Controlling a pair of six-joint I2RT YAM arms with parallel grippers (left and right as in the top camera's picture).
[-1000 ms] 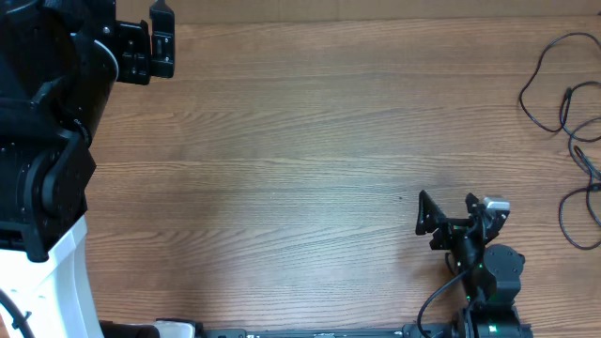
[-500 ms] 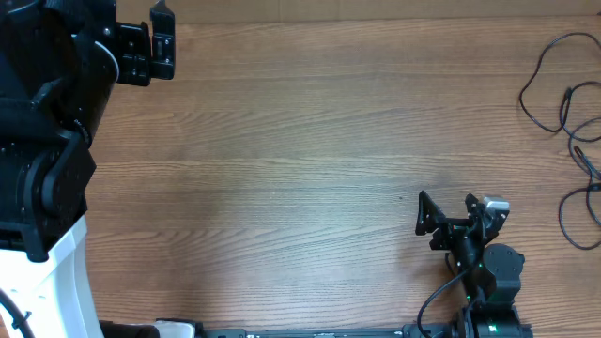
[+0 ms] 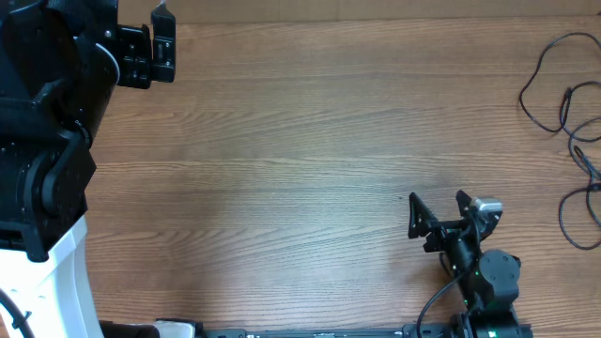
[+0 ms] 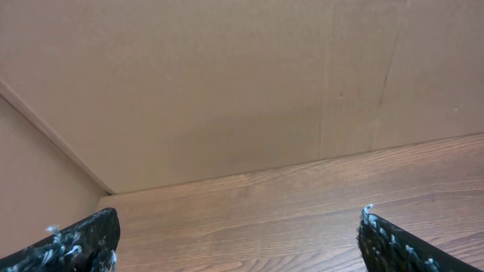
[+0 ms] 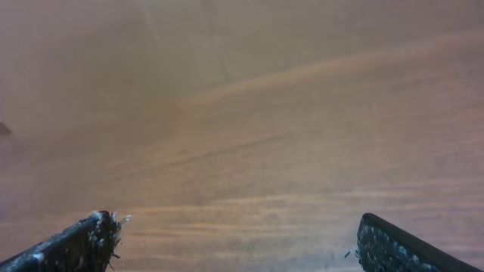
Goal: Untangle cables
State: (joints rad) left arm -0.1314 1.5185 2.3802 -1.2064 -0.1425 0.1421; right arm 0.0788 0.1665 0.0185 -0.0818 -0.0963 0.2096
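Note:
The cables [image 3: 573, 131] are thin black cords lying in loose loops at the far right edge of the wooden table, seen only in the overhead view. My right gripper [image 3: 436, 208] is open and empty near the front of the table, well left of the cables; its fingertips frame bare wood in the right wrist view [image 5: 234, 238]. My left gripper [image 3: 161, 17] is at the back left corner, open and empty; in the left wrist view [image 4: 238, 234] its tips frame the table's back edge.
The wooden table [image 3: 282, 160] fills the overhead view. The left arm's black and white body [image 3: 42, 169] takes up the left side. A brown cardboard wall [image 4: 227, 83] stands behind the table's back edge.
My right gripper has shifted slightly left. The left arm and the cables have not moved.

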